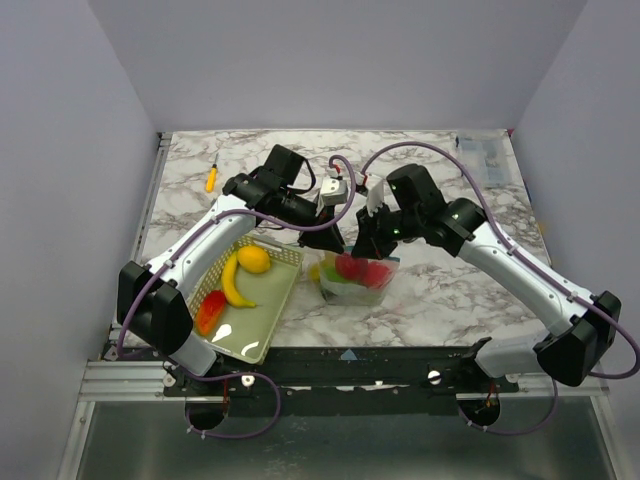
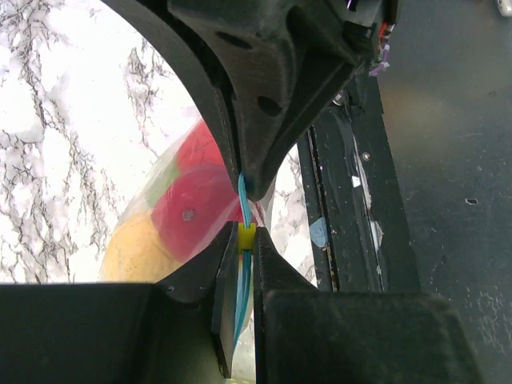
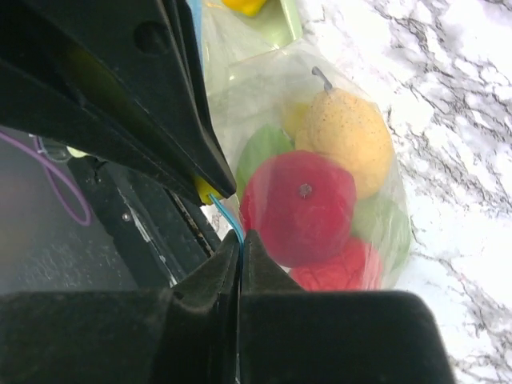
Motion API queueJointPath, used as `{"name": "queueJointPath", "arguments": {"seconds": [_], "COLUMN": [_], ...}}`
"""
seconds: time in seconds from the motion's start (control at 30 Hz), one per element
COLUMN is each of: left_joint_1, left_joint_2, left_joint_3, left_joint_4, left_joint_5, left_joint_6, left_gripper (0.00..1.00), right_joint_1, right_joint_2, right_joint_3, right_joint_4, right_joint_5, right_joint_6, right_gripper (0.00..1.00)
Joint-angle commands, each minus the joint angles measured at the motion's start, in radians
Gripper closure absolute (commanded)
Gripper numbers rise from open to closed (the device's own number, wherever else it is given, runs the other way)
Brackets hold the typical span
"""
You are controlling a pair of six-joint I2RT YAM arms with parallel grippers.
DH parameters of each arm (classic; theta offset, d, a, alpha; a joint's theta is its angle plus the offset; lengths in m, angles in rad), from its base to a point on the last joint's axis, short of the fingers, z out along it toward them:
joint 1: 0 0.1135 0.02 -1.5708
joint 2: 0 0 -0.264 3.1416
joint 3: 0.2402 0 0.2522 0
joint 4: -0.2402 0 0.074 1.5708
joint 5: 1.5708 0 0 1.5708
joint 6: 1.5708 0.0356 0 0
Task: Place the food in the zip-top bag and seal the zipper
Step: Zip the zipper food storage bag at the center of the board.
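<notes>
Zipper (image 2: 243, 204) pinched in left jaws and right jaws.

Overhead view from behind; both wrist views close on zip-top bag (image 3: 320, 200)

Left tool (image 2: 246, 210), right tool (image 3: 230, 228), both clamped.

Light-blue zipper (image 2: 243, 196), red food (image 3: 300, 204), marbled table (image 1: 450, 300)
</notes>
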Motion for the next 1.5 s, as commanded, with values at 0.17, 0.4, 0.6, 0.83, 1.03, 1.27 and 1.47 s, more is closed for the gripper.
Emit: {"name": "queueJointPath", "arguments": {"seconds": [0.17,0.4,0.6,0.83,1.03,1.27,1.47], "left_joint_1": [-0.005,-0.002,0.009,0.02,0.02,0.022,0.02], "left_joint_2": [-0.005,0.0,-0.009,-0.011,-0.014,-0.037,-0.126], "left_joint_3": [0.017,0.015,0.007,0.005,0.0,-0.014,-0.015], "left_joint_4": [0.03,0.06,0.068,0.084,0.086,0.126,0.199], "left_joint_5": [-0.018,-0.071,-0.09,-0.108,-0.123,-0.203,-0.411], "left_joint_6": [-0.015,-0.059,-0.067,-0.085,-0.093,-0.143,-0.274], "left_gripper": [1.0,1.0,1.0,1.0,1.0,0.73,0.51], "right_joint_1": [0.001,0.001,0.001,0.002,0.001,0.001,0.001], "right_joint_2": [-0.09,-0.102,-0.147,-0.204,-0.224,-0.23,-0.21], "right_joint_3": [-0.088,-0.118,-0.122,-0.127,-0.142,-0.144,-0.127], "right_joint_4": [0.037,-0.076,-0.132,-0.178,-0.196,-0.149,-0.137], "right_joint_5": [0.574,0.912,0.971,1.019,1.027,0.949,0.957], "right_joint_6": [0.188,0.366,0.397,0.406,0.417,0.388,0.395], "right_gripper": [0.99,1.0,1.0,1.0,1.0,1.0,1.0]}}
